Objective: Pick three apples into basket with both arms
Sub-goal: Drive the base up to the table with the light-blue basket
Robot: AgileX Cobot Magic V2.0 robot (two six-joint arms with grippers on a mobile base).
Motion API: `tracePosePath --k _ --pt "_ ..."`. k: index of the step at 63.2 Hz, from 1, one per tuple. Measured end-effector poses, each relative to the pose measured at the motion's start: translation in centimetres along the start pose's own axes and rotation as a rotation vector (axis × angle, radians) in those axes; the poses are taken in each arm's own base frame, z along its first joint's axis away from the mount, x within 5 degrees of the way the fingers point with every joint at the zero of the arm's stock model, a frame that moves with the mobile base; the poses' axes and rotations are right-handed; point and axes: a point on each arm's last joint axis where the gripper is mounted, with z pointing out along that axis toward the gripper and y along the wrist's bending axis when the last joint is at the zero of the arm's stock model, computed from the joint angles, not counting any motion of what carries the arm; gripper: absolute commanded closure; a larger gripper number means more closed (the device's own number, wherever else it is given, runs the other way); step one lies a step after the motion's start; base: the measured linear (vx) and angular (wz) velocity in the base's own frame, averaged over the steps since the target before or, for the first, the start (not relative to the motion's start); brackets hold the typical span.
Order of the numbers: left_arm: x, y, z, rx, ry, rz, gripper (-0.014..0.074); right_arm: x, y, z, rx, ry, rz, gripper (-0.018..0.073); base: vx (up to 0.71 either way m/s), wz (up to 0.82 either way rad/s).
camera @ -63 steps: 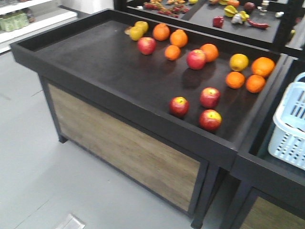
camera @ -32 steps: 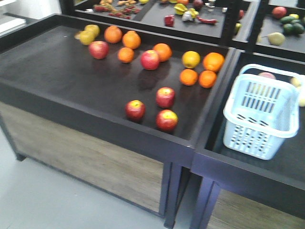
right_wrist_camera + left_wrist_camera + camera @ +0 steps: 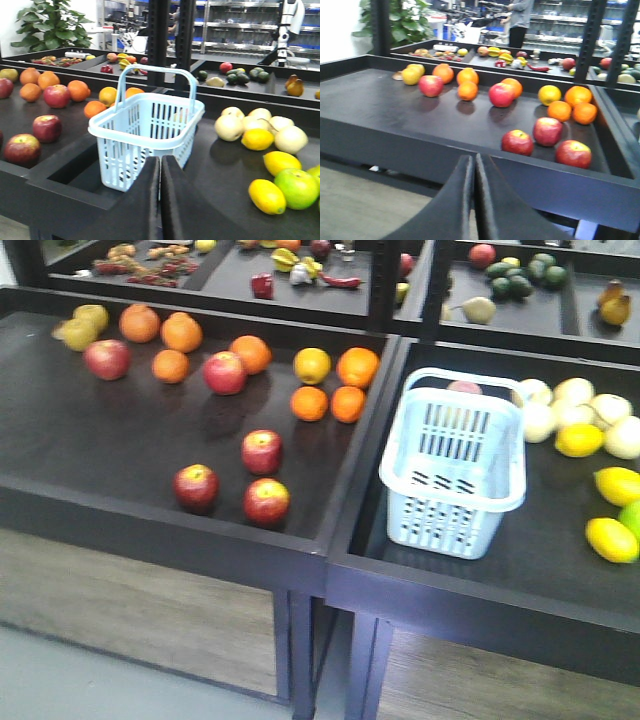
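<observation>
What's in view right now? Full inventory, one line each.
left tray: one, black, left half
right tray: one, black, adjoining on the right
front apples: three, red with yellow patches, left tray, front right
back apples: two, red, left tray, among the oranges
oranges: seven, orange, left tray, rear half
yellow fruit: one, yellow, among the oranges
yellow-green fruits: two, left tray, back left
basket: one, pale blue, upright, right tray's left side
pale round fruits: about five, cream, right tray, back right
lemons: three, yellow, right tray, right of the basket
green fruit: one, beside the lemons
left claw: black, shut, facing the apples
right claw: black, shut, facing the basket
</observation>
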Motion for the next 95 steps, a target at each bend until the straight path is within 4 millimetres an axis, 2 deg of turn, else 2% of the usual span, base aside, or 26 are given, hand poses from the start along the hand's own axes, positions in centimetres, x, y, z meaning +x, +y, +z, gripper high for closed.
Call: tracePosePath --k 95 --pt "0.00 0.00 0.00 0.000 0.000 0.000 0.0602 0.00 0.00 0.00 0.000 0.000 0.000 0.0568 0.03 -0.19"
